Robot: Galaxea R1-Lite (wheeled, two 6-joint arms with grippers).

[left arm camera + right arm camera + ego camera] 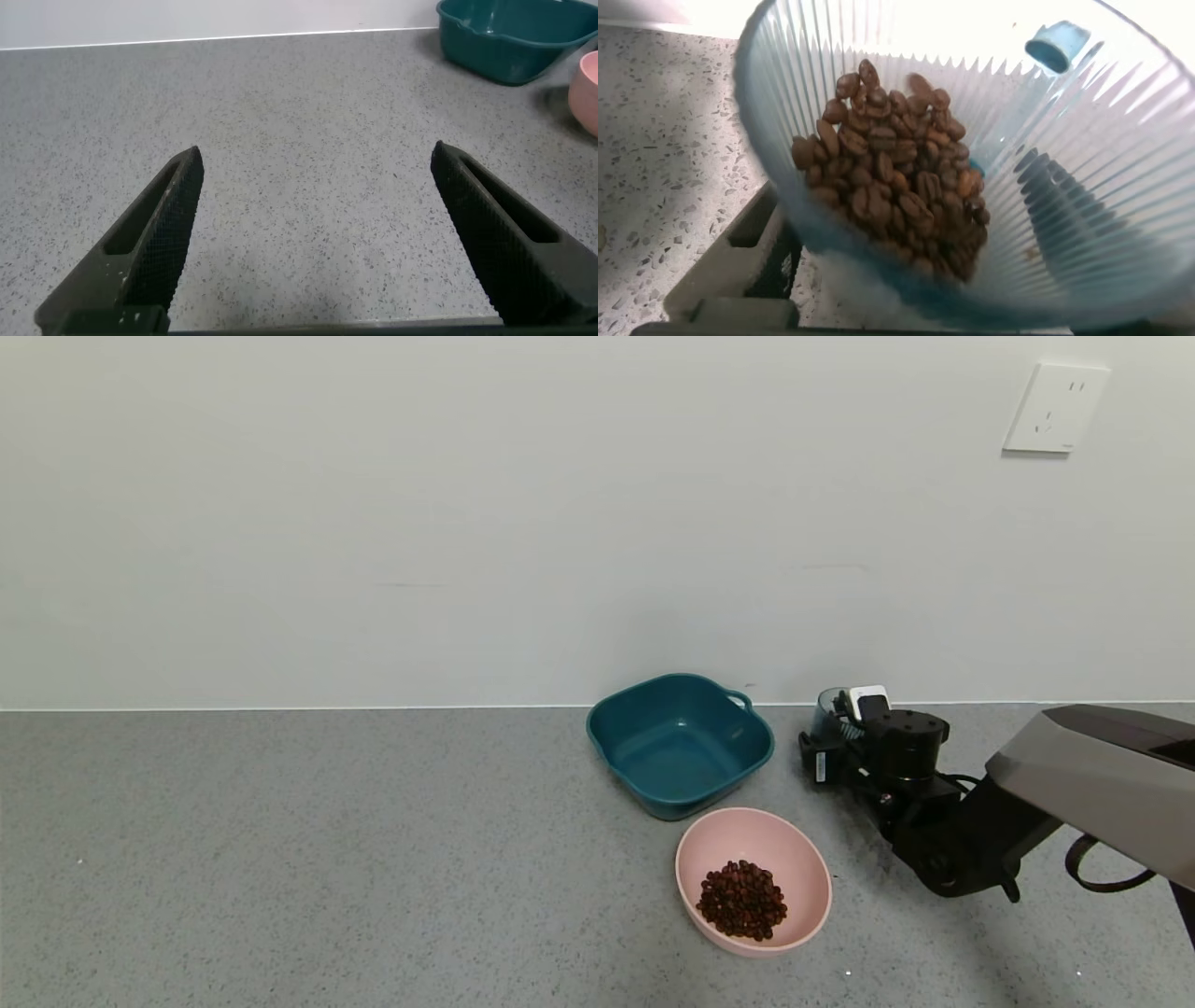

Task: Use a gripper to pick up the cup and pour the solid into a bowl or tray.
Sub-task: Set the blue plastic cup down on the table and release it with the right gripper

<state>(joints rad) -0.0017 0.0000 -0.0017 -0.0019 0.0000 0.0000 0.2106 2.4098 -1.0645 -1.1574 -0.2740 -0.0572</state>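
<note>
Two heaps of small reddish-brown bean-like pieces show: one lies in the round light-pink plastic bowl (752,880) on the grey speckled worktop (280,859), the other (892,173) sits inside the small translucent blue-grey ribbed plastic cup (829,711), which stands near the wall, to the right of the squarish teal plastic tub (680,743) and well behind the pink bowl. The right gripper (826,747) is at the cup; the right wrist view looks straight down into the ribbed tumbler with a dark finger (738,266) along its outside, but the fingers are opening, not clenched on the cup. The left gripper (313,233) is parked well above bare worktop, its two black fingers (154,238) spread apart and holding nothing. Judging by this, the cup is not grasped and the release is the step in hand. The next move calls for drawing the open gripper back, leaving the cup standing on the worktop.
</note>
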